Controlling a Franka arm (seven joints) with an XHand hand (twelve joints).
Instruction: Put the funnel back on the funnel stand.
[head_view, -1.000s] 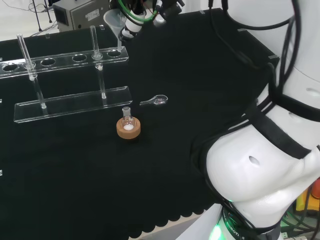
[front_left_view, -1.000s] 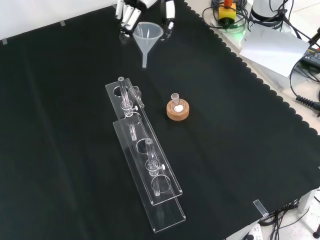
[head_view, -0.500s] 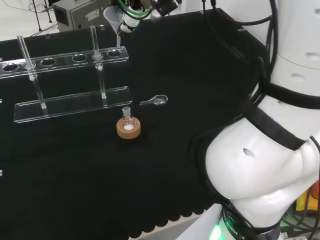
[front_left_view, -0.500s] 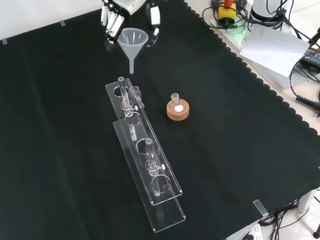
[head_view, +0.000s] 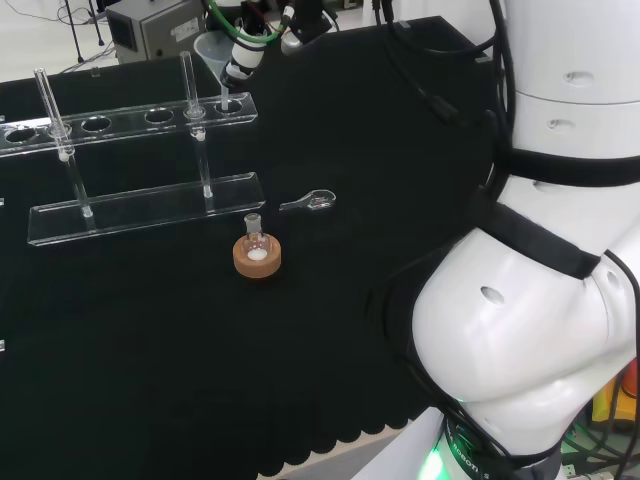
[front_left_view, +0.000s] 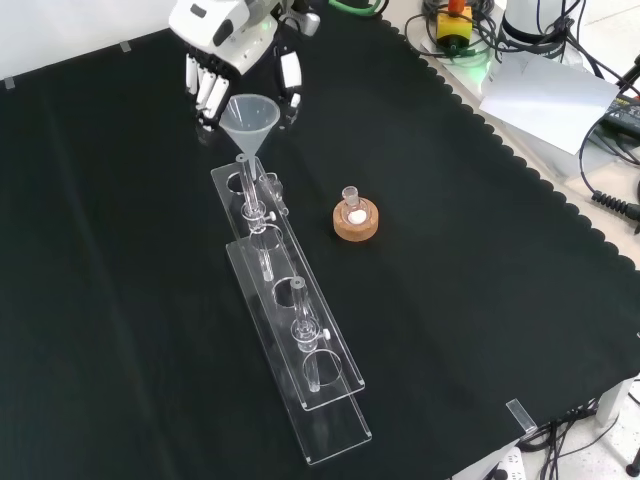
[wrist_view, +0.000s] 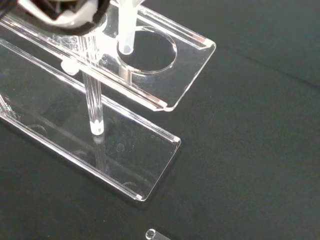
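In the upper left of the front view, the black and white hand (front_left_view: 232, 45) is reaching down from the top edge with its fingers (front_left_view: 204, 92) and thumb (front_left_view: 290, 76) curled round the rim of a clear plastic cone-shaped funnel (front_left_view: 249, 118), holding it upright; the funnel's stem is pointing down at the far end of the long clear acrylic two-tier funnel stand (front_left_view: 290, 320), which is running from the upper middle towards the lower middle of that frame; in the wrist view the whitish stem (wrist_view: 126, 30) is hanging over the round end hole of the stand's upper plate (wrist_view: 165, 65), its tip just above or at the hole's edge, and whether it is touching I cannot tell; in the head view the funnel (head_view: 212, 50) is sitting at the top centre, above the right end of the stand (head_view: 140, 115); a small clear glass flask on a round cork ring (front_left_view: 355, 218) is standing just right of the stand in the front view; a small clear spoon-shaped piece (head_view: 310, 202) is lying on the black cloth (head_view: 330, 120) near it.
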